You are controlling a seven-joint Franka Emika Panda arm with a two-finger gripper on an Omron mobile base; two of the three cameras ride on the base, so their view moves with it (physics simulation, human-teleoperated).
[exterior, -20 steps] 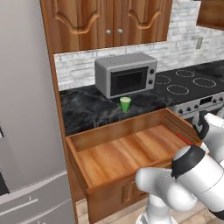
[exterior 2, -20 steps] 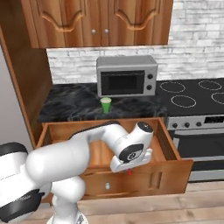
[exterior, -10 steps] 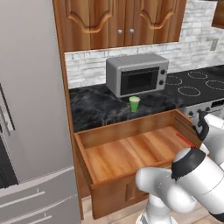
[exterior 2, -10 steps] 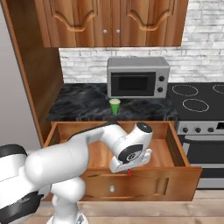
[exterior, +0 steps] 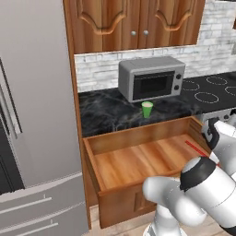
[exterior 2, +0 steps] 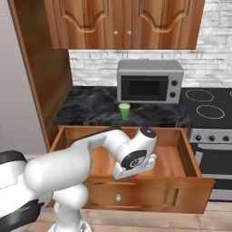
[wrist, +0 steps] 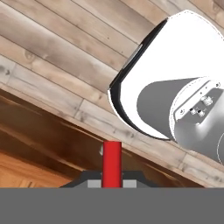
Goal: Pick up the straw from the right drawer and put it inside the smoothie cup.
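Straw (wrist: 112, 164) pinched roughly level between the claw's (wrist: 112, 183) tips.

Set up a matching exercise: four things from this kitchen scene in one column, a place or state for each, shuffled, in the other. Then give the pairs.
Things
1. straw
2. smoothie cup
3. right drawer
4. microwave

Places or states
A. pulled open below the counter
B. clamped between the gripper fingertips
C. at the back of the counter, against the brick wall
D. upright on the dark counter, in front of the microwave

Pairs: 1-B, 2-D, 3-A, 4-C
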